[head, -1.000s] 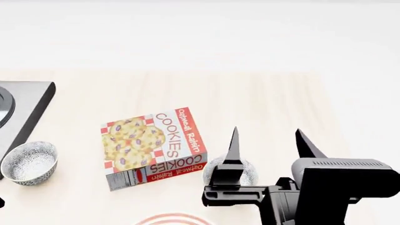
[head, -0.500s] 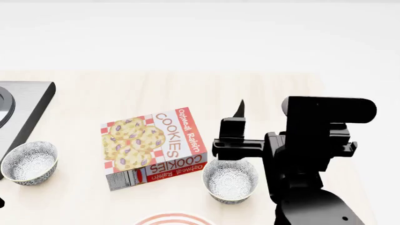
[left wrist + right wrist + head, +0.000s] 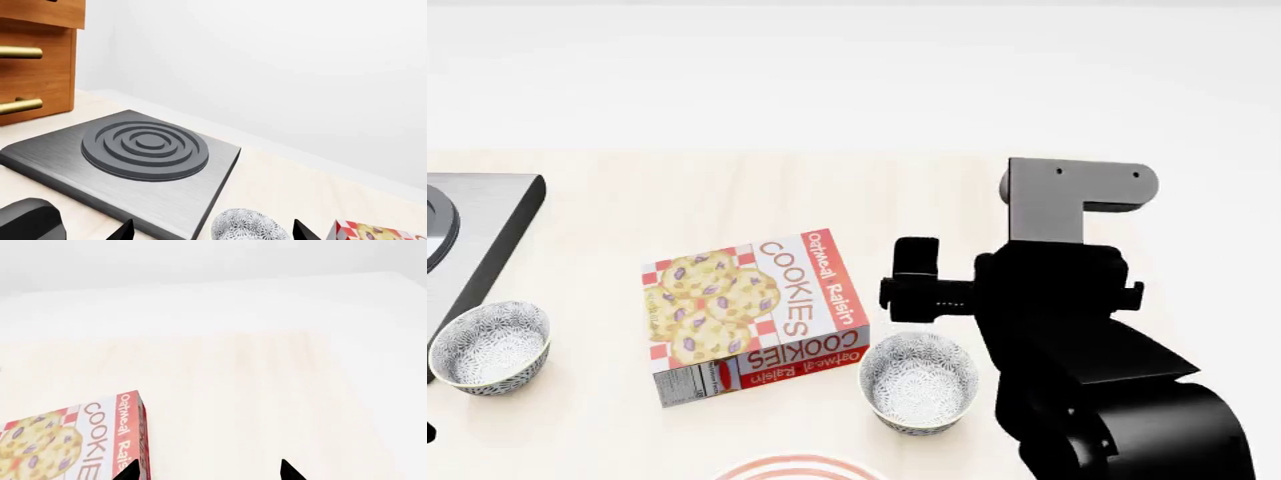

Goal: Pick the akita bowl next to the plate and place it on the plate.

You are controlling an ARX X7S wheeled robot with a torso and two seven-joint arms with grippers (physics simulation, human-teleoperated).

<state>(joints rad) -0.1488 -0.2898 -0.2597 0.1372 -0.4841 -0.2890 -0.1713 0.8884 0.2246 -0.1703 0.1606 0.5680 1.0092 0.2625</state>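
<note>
You are hovering the right gripper [image 3: 208,471], jaws spread and empty; lower it toward six o'clock onto the speckled grey-and-white akita bowl [image 3: 920,381].

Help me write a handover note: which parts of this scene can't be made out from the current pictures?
- Plate: head view shows only a sliver of red-striped rim, cut by the bottom edge.
- Right gripper: right wrist view shows just two dark fingertips set apart; in the head view the arm hides them.
- Left gripper: only fingertips at the left wrist view's edge.
- Far akita bowl: cut off by that edge.
- Cookie box: partly cropped in the right wrist view.
</note>
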